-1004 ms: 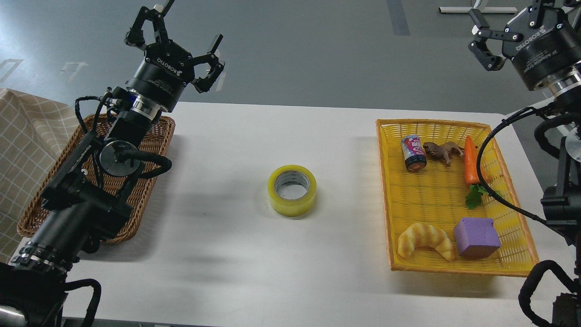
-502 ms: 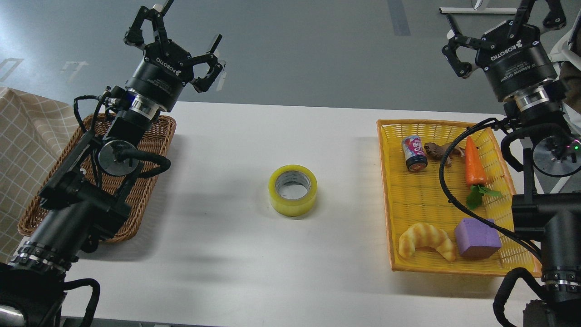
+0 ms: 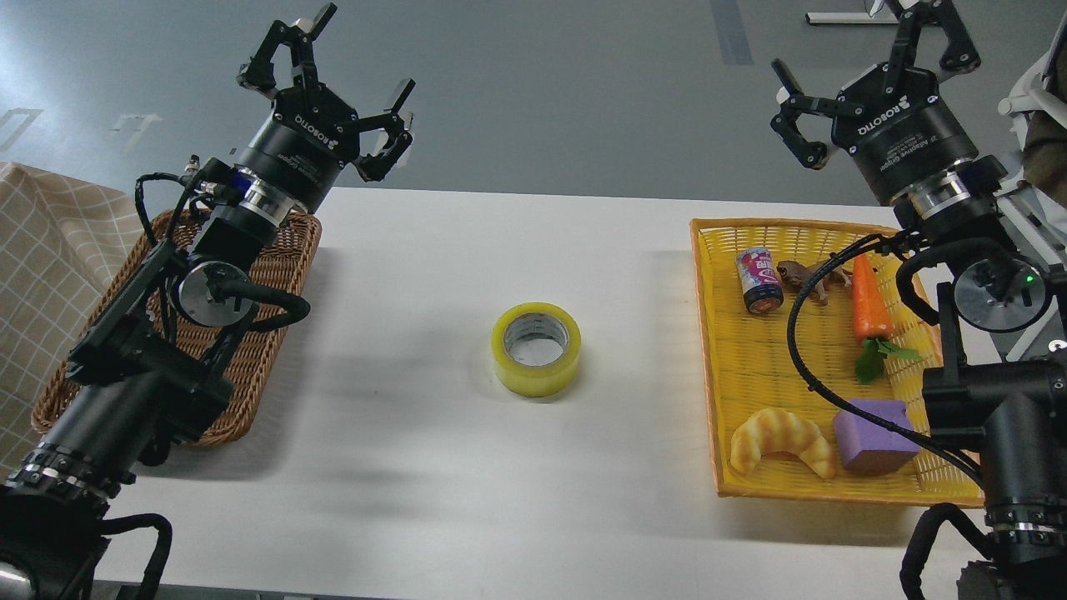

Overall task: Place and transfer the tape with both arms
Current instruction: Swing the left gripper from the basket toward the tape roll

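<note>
Head view: yellow basket [image 3: 842, 493] holds croissant [image 3: 782, 439], carrot [image 3: 868, 297], can [image 3: 758, 281].

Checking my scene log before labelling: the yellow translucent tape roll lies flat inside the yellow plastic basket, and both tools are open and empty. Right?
Not quite. The yellow translucent tape roll lies flat on the bare white table, left of the yellow plastic basket, as the head view shows. The left tool and right tool are open and empty.

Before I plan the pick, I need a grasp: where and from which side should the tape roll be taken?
From above. The tape lies flat on the white table, hole up, nothing near it. Probably close the tool's fingers across the outer yellow wall, or one inside the grey core and one outside. Both the left tool and right tool hang open, empty.
</note>
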Controlling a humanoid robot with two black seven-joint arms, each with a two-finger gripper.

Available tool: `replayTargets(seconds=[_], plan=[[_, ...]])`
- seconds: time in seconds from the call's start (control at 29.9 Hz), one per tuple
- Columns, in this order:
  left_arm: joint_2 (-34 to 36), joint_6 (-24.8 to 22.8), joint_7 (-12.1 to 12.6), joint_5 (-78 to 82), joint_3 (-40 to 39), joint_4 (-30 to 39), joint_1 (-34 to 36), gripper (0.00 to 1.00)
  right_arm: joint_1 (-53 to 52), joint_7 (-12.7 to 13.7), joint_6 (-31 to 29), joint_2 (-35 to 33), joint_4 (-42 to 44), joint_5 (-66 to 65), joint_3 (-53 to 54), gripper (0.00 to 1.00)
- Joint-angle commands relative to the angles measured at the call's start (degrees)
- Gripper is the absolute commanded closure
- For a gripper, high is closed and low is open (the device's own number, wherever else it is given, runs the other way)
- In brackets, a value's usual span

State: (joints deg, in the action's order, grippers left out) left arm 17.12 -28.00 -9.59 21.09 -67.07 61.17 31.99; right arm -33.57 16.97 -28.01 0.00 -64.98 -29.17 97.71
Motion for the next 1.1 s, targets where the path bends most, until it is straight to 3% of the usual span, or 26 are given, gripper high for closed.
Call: replayTargets(seconds=[0.0, 0.5, 1.07], plan=[[0.1, 0.0, -0.07, 3.5, 0.0, 0.0, 0.09, 0.02, -0.09, 0.0, 0.01, 0.0, 0.03, -0.01, -0.24, 0.0], [1.95, 0.0, -0.42, 26.27, 0.36, 1.67, 0.88, 0.02, 2.28, -0.09, 0.01, 0.0, -0.49, -0.01, -0.24, 0.0], [7.84, 0.0, -0.42, 47.8, 0.71, 11.69, 0.88, 0.02, 7.38, -0.36, 0.01, 0.0, -3.31, -0.01, 0.64, 0.0]])
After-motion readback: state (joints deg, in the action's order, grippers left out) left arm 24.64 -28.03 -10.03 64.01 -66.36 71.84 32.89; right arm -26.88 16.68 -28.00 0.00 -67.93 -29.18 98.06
